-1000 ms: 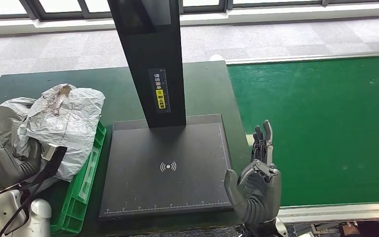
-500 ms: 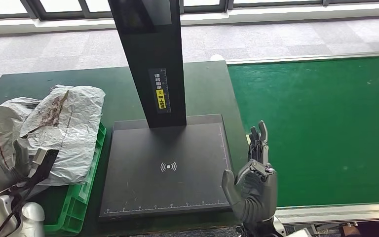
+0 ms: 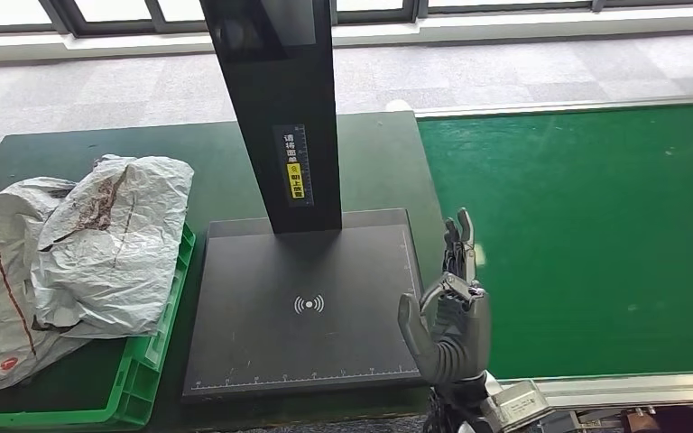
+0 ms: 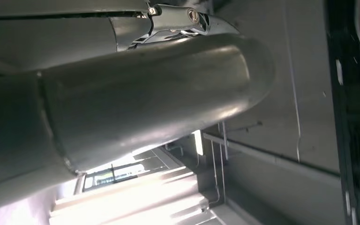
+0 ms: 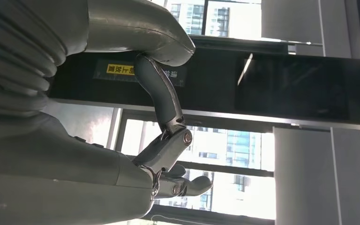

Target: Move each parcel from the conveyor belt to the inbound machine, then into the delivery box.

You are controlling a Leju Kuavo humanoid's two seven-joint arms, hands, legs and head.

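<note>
Obstacle: the inbound machine's black column (image 3: 280, 108) rises from the rear of its flat scan plate (image 3: 302, 307); you pass in front, not through. Obstacle: grey parcels (image 3: 99, 244) heap above the green delivery box (image 3: 149, 356) rim on the left. Open room: the bare green conveyor belt (image 3: 595, 234), right.

A dark green table (image 3: 90, 149) carries the equipment. Beyond it lies a grey carpeted floor (image 3: 523, 68), ending at a white sill under dark-framed windows (image 3: 370, 11). Through the windows (image 5: 225, 145) in the right wrist view, high-rise buildings (image 5: 201, 18) stand in bright daylight.
</note>
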